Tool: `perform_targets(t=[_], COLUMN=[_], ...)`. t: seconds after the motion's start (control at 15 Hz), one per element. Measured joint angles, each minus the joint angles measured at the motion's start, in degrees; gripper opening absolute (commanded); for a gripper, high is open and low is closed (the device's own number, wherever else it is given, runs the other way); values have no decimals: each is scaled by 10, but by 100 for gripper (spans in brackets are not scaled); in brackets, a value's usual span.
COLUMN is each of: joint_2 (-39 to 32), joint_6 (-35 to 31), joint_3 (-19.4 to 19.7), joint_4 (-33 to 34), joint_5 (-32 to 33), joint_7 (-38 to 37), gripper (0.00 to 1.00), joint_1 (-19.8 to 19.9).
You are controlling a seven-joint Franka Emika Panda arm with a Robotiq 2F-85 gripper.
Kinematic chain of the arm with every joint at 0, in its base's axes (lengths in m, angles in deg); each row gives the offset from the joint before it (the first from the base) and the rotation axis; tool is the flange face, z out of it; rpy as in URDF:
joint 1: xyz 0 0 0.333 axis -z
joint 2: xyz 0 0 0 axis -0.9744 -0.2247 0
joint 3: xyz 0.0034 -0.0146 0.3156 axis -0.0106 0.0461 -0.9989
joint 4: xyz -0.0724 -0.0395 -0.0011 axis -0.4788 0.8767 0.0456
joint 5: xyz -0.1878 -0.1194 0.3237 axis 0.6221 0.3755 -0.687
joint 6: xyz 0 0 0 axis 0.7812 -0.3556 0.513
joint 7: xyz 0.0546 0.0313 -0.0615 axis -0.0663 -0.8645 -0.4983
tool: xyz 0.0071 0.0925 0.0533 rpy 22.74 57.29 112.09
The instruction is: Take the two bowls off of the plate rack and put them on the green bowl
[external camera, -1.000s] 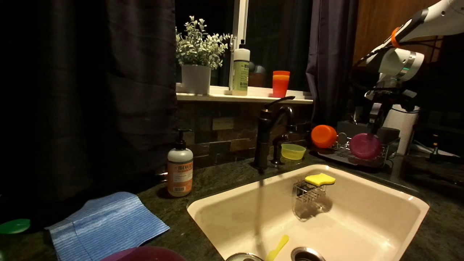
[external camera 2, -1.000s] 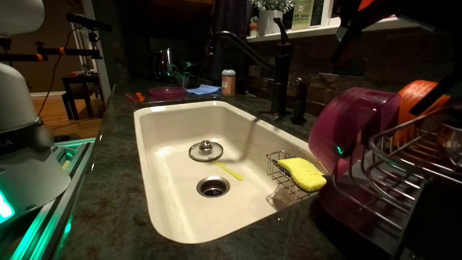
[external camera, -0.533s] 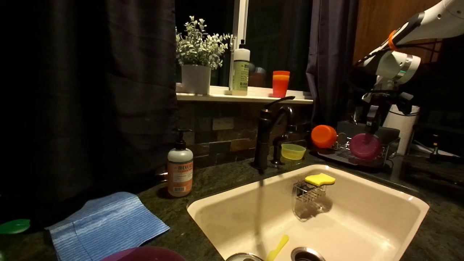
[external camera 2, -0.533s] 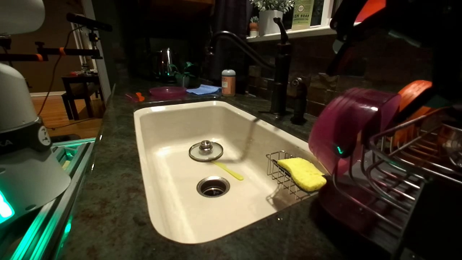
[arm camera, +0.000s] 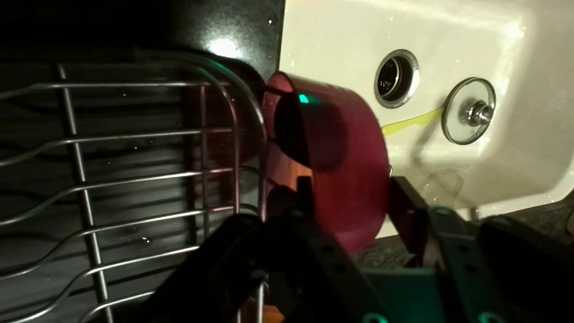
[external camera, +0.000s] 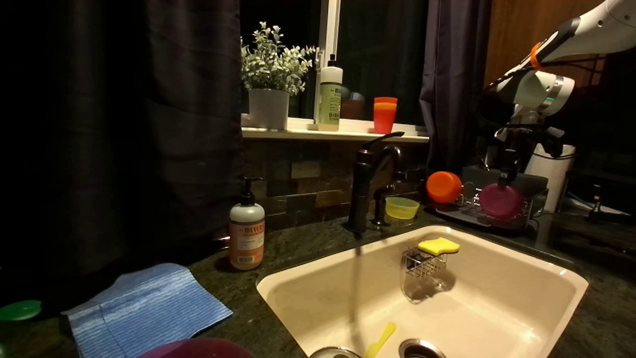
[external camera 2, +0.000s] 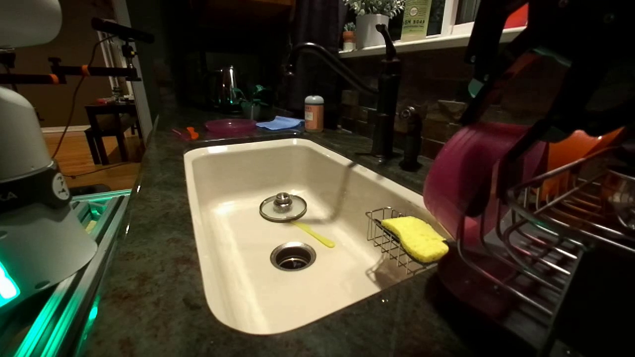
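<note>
The magenta-pink bowl (arm camera: 354, 134) stands on edge in the plate rack (arm camera: 84, 186), at the end nearest the sink. My gripper (arm camera: 352, 195) is open across its depth: in the wrist view one finger is toward the open rim and the other toward the base side, not yet closed on it. Farther back on the rack leans the orange-red bowl (external camera: 443, 187); in an exterior view the arm and the magenta bowl partly cover the orange-red bowl (external camera 2: 578, 148). The yellow-green bowl (external camera: 402, 208), which is the green bowl, rests upright on the counter between faucet and rack.
The dark faucet (external camera: 361, 191) rises beside the green bowl. A white sink (external camera 2: 248, 292) lies in front, with a wire caddy holding a yellow sponge (external camera 2: 415, 238). A glass lid (external camera 2: 283, 208) sits in the sink. A paper towel roll (external camera: 554, 179) stands behind the rack.
The gripper has come down over the magenta bowl and its fingers are still open at the bowl's two sides. Both rack bowls and the green bowl stay where they were.
</note>
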Motion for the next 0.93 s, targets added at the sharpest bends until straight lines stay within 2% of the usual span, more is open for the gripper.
perform_targets(t=[0.07, 0.2, 0.33, 0.4, 0.93], joint_2=[0, 0, 0, -1, -3], joint_6=[4, 11, 24, 29, 29], joint_3=[-1, -5, -11, -15, -21], joint_4=[0, 0, -2, -4, -4], joint_5=[-1, -1, -3, -4, -14], joint_7=[-1, -7, -12, -13, -17], gripper=[18, 7, 1, 5, 3], joint_1=[0, 0, 0, -1, -1])
